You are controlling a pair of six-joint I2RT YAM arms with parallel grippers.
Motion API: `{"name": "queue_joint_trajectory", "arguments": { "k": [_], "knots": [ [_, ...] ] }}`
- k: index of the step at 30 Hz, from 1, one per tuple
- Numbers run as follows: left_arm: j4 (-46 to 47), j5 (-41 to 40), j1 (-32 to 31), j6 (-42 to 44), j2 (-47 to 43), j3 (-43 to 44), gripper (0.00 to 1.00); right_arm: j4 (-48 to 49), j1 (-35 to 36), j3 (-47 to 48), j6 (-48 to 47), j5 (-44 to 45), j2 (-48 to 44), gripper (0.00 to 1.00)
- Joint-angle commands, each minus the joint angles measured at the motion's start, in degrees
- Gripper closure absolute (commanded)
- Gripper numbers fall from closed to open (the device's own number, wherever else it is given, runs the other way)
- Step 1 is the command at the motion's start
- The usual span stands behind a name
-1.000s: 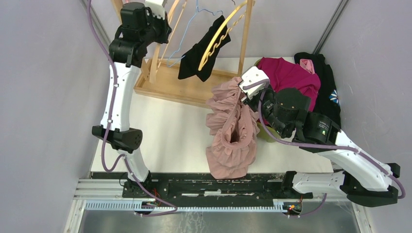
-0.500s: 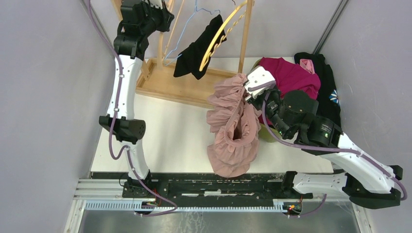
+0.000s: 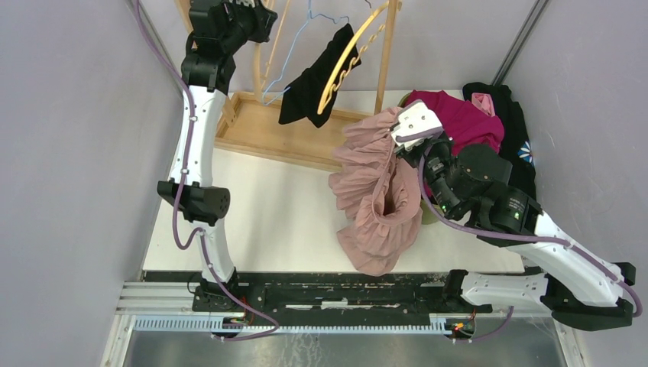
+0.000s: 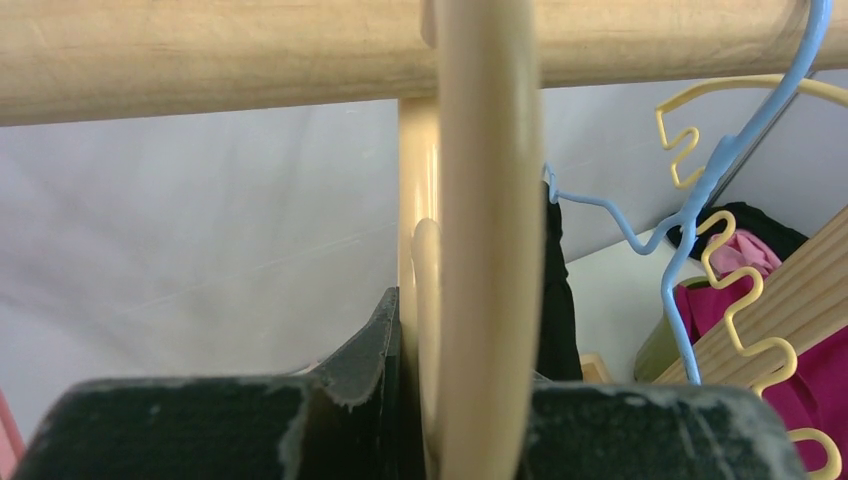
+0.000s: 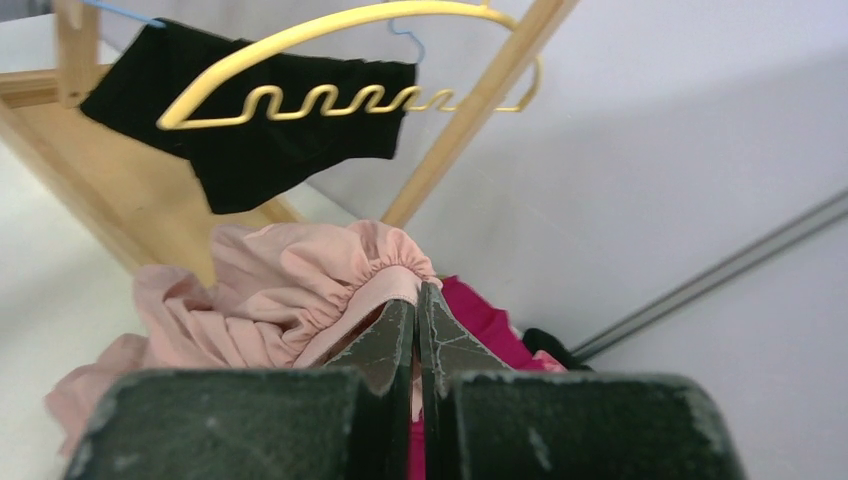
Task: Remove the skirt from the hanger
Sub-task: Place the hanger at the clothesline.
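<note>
Your right gripper (image 5: pixel 418 300): jaws closed tight on the gathered waistband of the dusty-pink ruffled fabric skirt (image 3: pixel 376 191), which hangs over the white table (image 3: pixel 267 206), apart from the wooden rack (image 3: pixel 260 130). Your left gripper (image 4: pixel 465 410): clamped on a cream rounded hanger (image 4: pixel 485 200) at the rack's top rail.

White table (image 3: pixel 267 214), wooden rack base (image 3: pixel 284 139), clothes pile (image 3: pixel 462 118)

The skirt (image 3: pixel 378 195) hangs from my right gripper (image 3: pixel 403 131) above the table (image 3: pixel 260 214), just left of the clothes pile (image 3: pixel 466 122). Behind it, far left, stands the rack (image 3: pixel 298 138), with my left gripper (image 4: pixel 460 350) up under its rail, around the hanger (image 4: pixel 480 180)
</note>
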Motion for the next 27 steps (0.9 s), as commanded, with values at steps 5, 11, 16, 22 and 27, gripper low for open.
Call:
{"name": "queue_joint_trajectory", "arguments": {
  "k": [5,11,16,22,27],
  "knots": [
    [11.13,0.81,0.10,-4.17,1.78,3.04,0.97,17.31,0.04,6.52,-12.04,9.62,0.35,0.99],
    [14.77,1.25,0.28,-6.95,6.42,4.69,0.97,17.74,0.03,11.98,-14.65,8.41,2.50,0.99],
    [16.54,0.82,0.37,-7.45,8.25,5.40,0.97,19.04,-0.04,16.57,-19.24,9.12,4.19,0.99],
    [18.05,0.75,1.42,-8.96,8.66,5.85,0.97,19.77,-0.03,21.42,-22.54,8.26,5.28,0.99],
    [21.48,0.53,1.66,-11.30,10.49,6.78,0.97,19.43,0.02,23.30,-24.10,8.49,6.14,0.99]
  ]
}}
